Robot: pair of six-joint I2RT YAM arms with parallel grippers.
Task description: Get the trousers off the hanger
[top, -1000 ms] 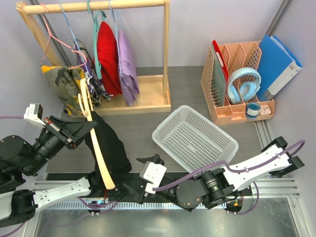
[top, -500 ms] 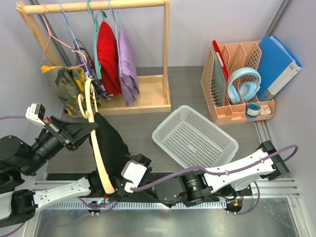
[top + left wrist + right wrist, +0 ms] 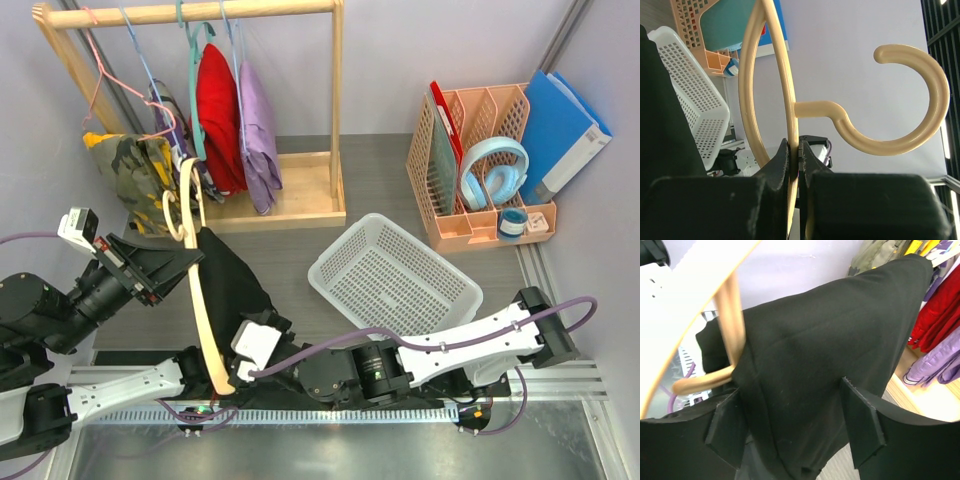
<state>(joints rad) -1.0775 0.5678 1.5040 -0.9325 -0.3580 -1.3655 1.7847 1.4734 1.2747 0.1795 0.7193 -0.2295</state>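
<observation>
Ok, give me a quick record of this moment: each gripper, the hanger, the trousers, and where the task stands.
left gripper: shut on the hanger, close to the hook's stem
right gripper: open, straddling the trousers
hanger: cream, tilted, held up by the left gripper
trousers: black, draped over the hanger
white basket: to the right of the trousers in the top view
task status: trousers not yet off the hanger
</observation>
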